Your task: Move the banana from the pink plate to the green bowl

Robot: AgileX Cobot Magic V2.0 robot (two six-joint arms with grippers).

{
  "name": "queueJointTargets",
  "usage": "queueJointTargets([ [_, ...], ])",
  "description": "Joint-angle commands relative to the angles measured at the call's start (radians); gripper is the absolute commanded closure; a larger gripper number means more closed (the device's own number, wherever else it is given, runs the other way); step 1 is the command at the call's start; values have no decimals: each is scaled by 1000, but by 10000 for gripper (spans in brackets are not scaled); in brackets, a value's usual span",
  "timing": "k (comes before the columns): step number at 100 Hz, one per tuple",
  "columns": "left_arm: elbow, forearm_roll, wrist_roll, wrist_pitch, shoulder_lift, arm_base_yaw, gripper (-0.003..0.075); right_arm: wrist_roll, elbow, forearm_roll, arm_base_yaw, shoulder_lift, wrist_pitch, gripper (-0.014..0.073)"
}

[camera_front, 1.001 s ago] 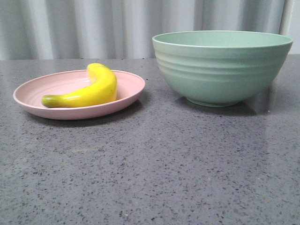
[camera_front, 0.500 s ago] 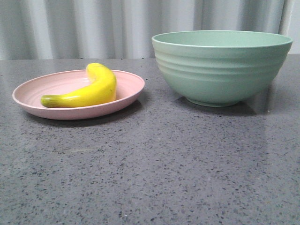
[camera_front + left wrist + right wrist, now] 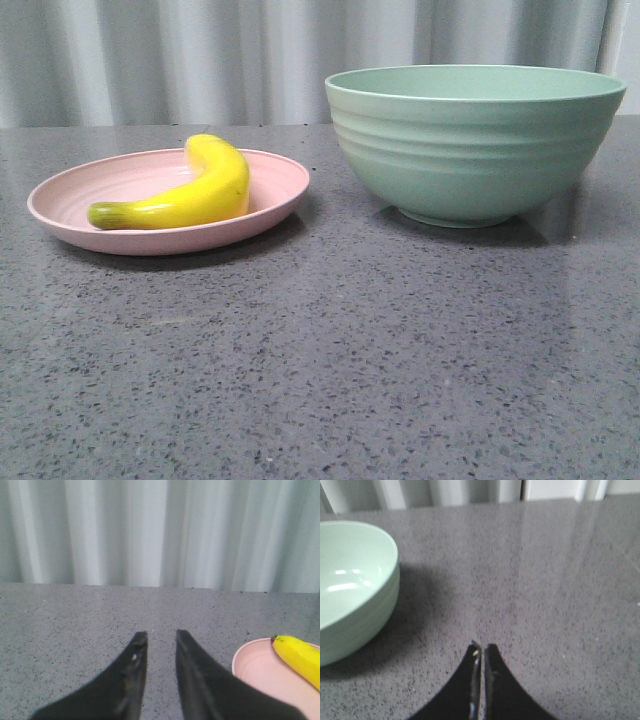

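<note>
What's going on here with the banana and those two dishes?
Nothing is being handled yet. The banana lies on the pink plate, and the green bowl stands beside it, with nothing visible inside. The left hand hangs over bare table near the plate with a small gap between its fingers, empty. The right hand is near the bowl, fingers almost together, also empty. The transfer has not begun.

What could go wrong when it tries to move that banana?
1. The banana looks glossy and curved, so it might slip or roll in the end effector's hold.
2. The plate is shallow and looks light; a push on the banana could slide the plate along the table.
3. The bowl stands much taller than the plate, so a low carry might knock its rim.
</note>
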Motion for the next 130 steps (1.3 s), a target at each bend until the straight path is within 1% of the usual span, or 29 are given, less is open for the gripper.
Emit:
queueJointTargets([
  [1, -38, -20, -1, -138, 27, 1, 388, -5, -37, -1, -1, 36, -63, 666],
  [8, -38, -57, -1, -175, 40, 1, 295, -5, -37, -1, -1, 46, -61, 666],
  [12, -38, -59, -1, -184, 49, 1, 282, -5, -37, -1, -1, 46, -61, 666],
  [17, -49, -59, -1, -165, 63, 1, 290, -5, -37, -1, -1, 46, -62, 666],
  [30, -109, -59, -1, -48, 127, -2, 311, -5, -37, -1, -1, 46, -62, 666],
  [40, -175, -59, -1, 25, 201, -31, 311, -5, -37, -1, -1, 46, -62, 666],
  [53, -269, -59, -1, 110, 308, -105, 311, -5, -37, -1, -1, 46, -67, 666],
  [67, -356, -61, -1, 138, 433, -210, 307, -5, -37, -1, -1, 46, -68, 666],
  [76, -413, -97, -1, 160, 519, -278, 307, -5, -37, -1, -1, 46, -68, 666],
  [94, -545, -146, -1, 275, 706, -389, 307, -5, -37, -1, -1, 46, -68, 666],
  [104, -609, -146, -1, 323, 801, -433, 307, -5, -37, -1, -1, 46, -68, 666],
  [119, -713, -165, -1, 457, 929, -473, 307, -5, -37, -1, -1, 46, -68, 666],
  [130, -773, -178, -1, 485, 1005, -498, 307, -5, -37, -1, -1, 46, -68, 666],
])
